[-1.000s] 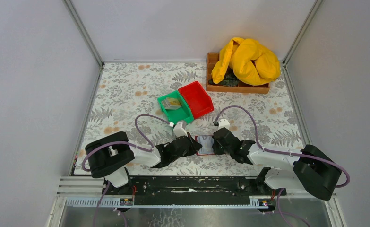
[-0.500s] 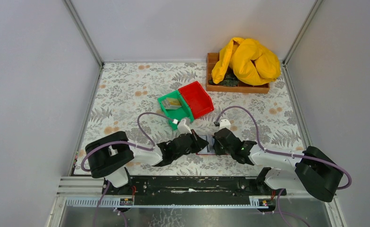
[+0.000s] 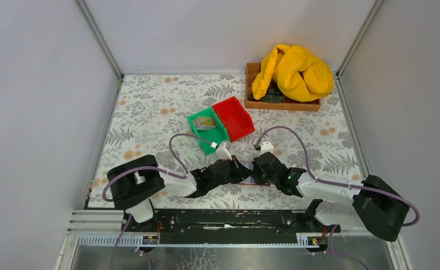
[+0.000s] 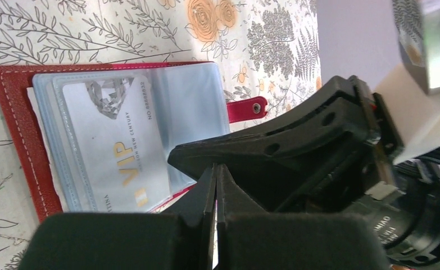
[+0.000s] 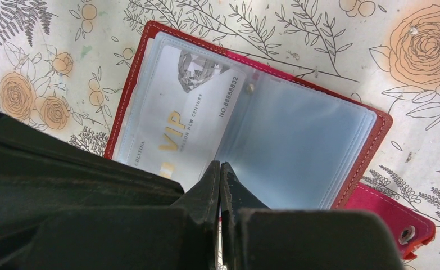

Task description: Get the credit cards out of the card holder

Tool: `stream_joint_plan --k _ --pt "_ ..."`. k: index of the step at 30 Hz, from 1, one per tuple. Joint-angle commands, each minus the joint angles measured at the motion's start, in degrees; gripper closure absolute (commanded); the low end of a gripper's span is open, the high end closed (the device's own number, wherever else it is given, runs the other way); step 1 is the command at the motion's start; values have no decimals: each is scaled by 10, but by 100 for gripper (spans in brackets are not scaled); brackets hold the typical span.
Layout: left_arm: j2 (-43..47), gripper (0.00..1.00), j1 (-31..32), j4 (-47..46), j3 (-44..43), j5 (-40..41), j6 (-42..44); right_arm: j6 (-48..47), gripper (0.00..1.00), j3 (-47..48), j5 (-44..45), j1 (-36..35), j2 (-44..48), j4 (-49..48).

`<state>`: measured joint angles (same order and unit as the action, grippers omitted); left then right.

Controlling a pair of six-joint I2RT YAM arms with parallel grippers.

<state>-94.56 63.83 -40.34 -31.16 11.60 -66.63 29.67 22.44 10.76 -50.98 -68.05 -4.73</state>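
The dark red card holder lies open on the floral table, its grey-blue plastic sleeves facing up. One pale credit card with gold "VIP" lettering sits in the left sleeve and also shows in the left wrist view. My right gripper is shut, its tips resting over the middle of the sleeves. My left gripper is shut too, its tips at the holder's near edge, nose to nose with the right gripper's black body. From above, both grippers cover most of the holder.
A green bin holding several cards stands beside a bright red bin just behind the grippers. A wooden tray with a yellow cloth sits at the back right. Grey walls enclose the table.
My left gripper has slid right over the card holder, which was plainly visible between the two grippers a second ago. The right gripper has barely moved.
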Motion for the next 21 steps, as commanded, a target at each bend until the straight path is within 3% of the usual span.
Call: stream_joint_plan --k 1,5,6,8,10,13,17,21 --pt "-8 100 3 -46 -3 -2 -3 5 100 -2 0 -1 26 -5" --pt "41 99 0 -16 16 32 18 4 94 5 7 -2 56 17" --pt "59 96 -2 2 19 45 28 4 85 11 13 -2 63 32" --pt "98 86 -15 58 26 65 40 -5 59 26 17 -1 71 47" --pt "130 78 -44 98 34 56 47 -14 42 48 20 -1 65 60" --pt "162 75 -115 165 42 19 53 -15 23 93 28 -1 20 81" --pt "208 74 -159 242 45 18 76 10 15 165 55 -9 -68 118" --pt "259 74 -160 307 43 54 98 35 14 229 115 -35 -136 157"
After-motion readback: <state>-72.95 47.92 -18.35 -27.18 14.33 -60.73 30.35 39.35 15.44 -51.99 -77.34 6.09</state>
